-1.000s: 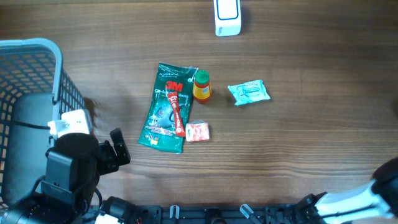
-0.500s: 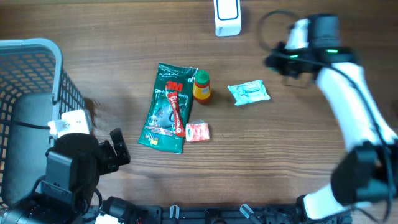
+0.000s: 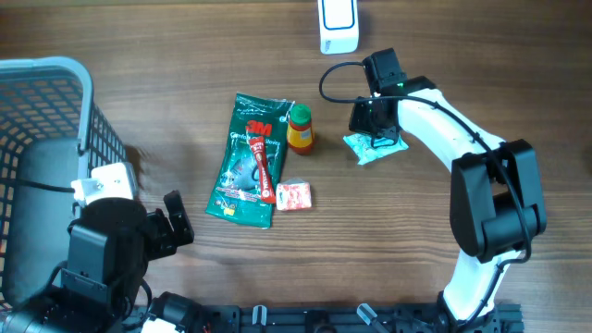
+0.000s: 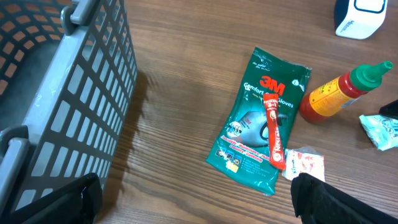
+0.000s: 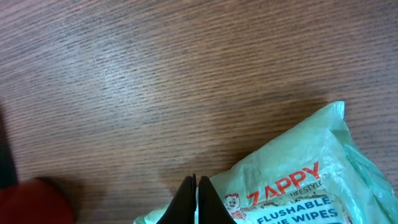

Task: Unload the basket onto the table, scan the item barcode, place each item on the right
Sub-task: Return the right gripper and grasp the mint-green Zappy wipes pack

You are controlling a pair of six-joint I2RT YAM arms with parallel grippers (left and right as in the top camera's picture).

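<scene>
Right jaws clenched beside the wipes packet (image 5: 292, 180), maybe missing it; my lift could leave it behind. Left jaws released.

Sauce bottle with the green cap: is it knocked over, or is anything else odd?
No. The sauce bottle stands upright beside the green glove packet, with no spill visible. A red sachet lies slanted across that packet.

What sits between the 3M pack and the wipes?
The bottle, green cap up, sits close by the 3M pack's upper right edge. From there to the wipes the table is bare. The overhead view shows it best.
</scene>
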